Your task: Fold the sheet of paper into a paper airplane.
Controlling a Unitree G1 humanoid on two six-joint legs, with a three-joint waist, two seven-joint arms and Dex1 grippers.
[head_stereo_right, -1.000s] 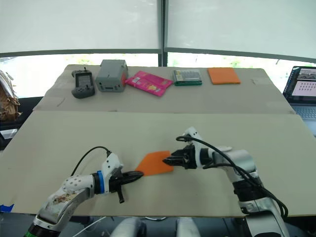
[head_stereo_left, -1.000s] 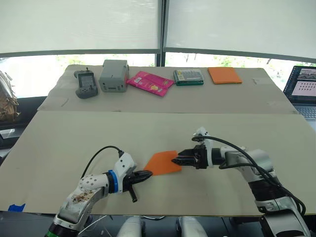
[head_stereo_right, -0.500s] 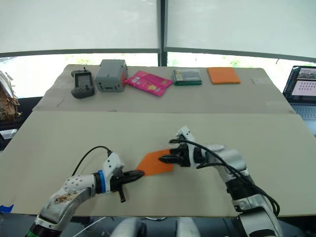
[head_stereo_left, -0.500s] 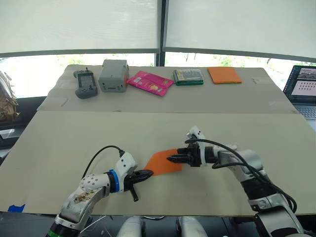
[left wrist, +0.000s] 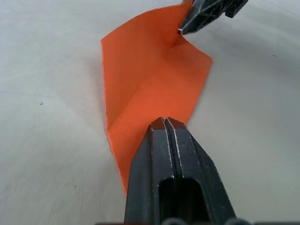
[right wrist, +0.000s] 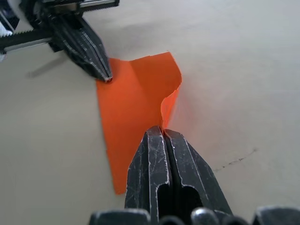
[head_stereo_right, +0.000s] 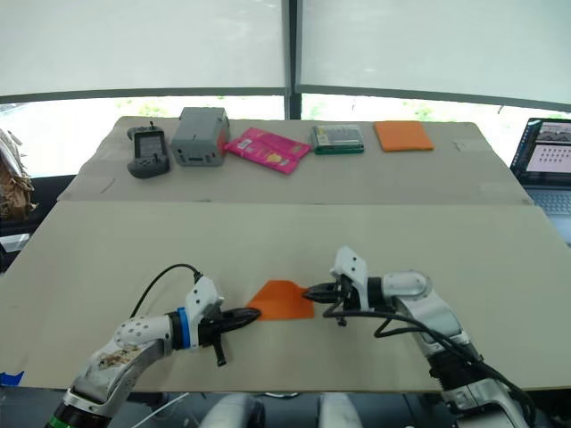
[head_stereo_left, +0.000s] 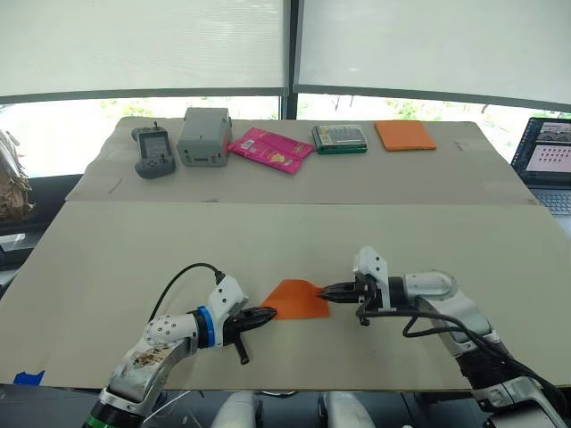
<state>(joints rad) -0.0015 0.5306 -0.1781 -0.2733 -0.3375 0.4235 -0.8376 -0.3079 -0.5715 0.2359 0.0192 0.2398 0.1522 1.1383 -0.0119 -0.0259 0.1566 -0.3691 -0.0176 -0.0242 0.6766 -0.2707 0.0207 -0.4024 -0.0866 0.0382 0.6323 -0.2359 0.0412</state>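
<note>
The sheet of paper (head_stereo_left: 294,300) lay stretched between both pincers: the left gripper (head_stereo_left: 268,314) pinched its near-left corner, the right gripper (head_stereo_left: 328,291) clamped its right edge.

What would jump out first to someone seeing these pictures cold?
The bright orange sheet of paper near the front middle of the near table, with the left gripper shut on its left corner and the right gripper shut on its right edge, which curls up off the table. After that, the row of things on the far table: a grey box, a pink packet and a flat orange rectangle.
</note>
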